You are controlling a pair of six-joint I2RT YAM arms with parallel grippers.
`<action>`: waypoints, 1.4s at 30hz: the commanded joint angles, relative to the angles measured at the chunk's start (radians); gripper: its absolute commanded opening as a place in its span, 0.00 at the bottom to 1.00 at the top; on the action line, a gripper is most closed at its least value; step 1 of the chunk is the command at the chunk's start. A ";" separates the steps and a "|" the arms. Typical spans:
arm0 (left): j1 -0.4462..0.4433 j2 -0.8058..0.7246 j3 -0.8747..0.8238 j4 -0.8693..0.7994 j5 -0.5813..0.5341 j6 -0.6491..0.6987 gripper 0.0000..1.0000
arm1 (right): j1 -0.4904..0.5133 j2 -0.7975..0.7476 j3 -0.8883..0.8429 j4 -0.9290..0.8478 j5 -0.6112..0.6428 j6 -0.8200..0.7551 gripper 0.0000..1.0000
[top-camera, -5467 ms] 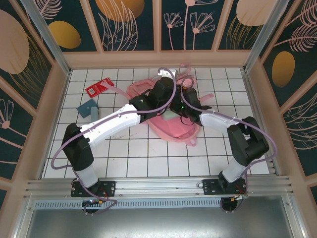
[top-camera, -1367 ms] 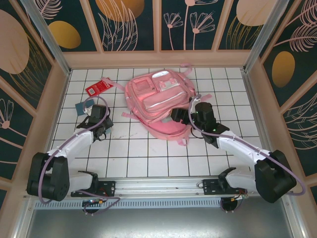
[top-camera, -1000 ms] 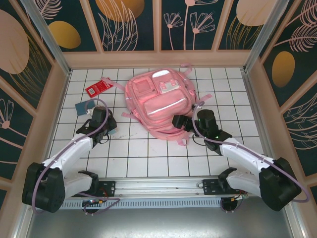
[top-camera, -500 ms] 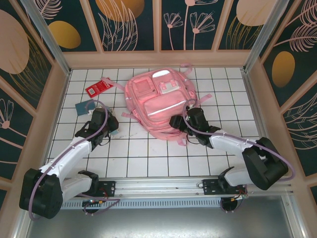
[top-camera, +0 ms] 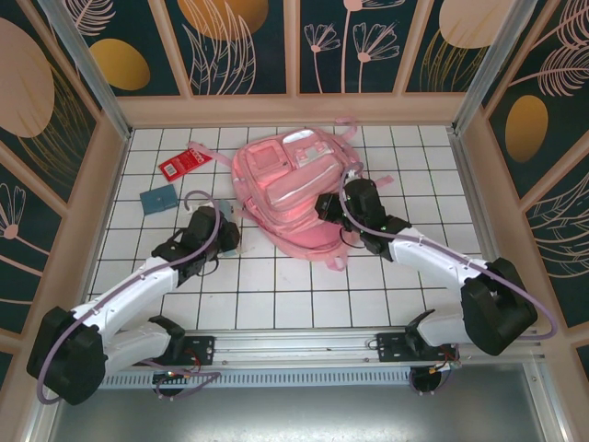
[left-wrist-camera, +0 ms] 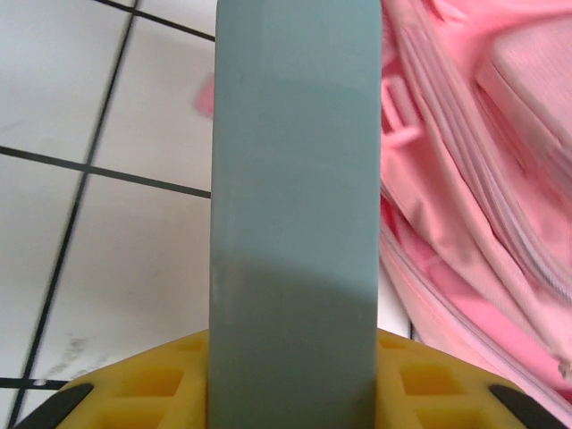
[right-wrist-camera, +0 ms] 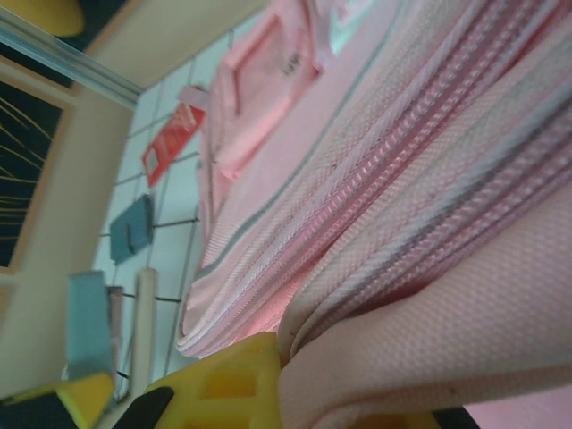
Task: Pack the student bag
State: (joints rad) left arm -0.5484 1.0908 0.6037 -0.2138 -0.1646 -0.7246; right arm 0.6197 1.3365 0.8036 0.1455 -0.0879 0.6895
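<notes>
The student bag (top-camera: 285,189) is a large pink backpack lying flat at the middle back of the tiled table, pockets up. My right gripper (top-camera: 325,205) is at its right edge, shut on a fold of the pink fabric beside a zip (right-wrist-camera: 375,223); one yellow finger (right-wrist-camera: 232,384) presses against the fold. My left gripper (top-camera: 225,239) is just left of the bag's lower corner, shut on a flat grey-blue block (left-wrist-camera: 293,179) that stands up between its yellow fingers (left-wrist-camera: 134,393). In the left wrist view the bag (left-wrist-camera: 483,197) is close on the right.
A red packet (top-camera: 184,163) and a teal pouch (top-camera: 158,197) lie on the tiles left of the bag. Wooden walls enclose the table on three sides. Loose pink straps (top-camera: 382,177) trail from the bag's right side.
My right gripper moved up to the bag's right edge and shut on its fabric. My left arm carried the grey-blue block to the right, toward the bag.
</notes>
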 commanded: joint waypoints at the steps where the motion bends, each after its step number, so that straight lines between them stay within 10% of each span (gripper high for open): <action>1: -0.065 -0.007 0.055 0.024 -0.033 0.066 0.08 | -0.033 0.023 0.104 0.038 0.010 -0.044 0.00; 14: -0.324 0.111 0.145 0.072 -0.024 0.249 0.06 | -0.100 0.083 0.268 0.021 -0.085 -0.017 0.00; 42: -0.336 0.369 0.288 0.185 0.211 0.132 0.09 | -0.090 0.023 0.227 0.058 -0.116 -0.007 0.03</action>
State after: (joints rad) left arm -0.8822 1.4521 0.8433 -0.0860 0.0139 -0.5957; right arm 0.5327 1.4136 1.0245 0.0998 -0.2047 0.6903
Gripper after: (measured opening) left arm 0.356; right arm 0.084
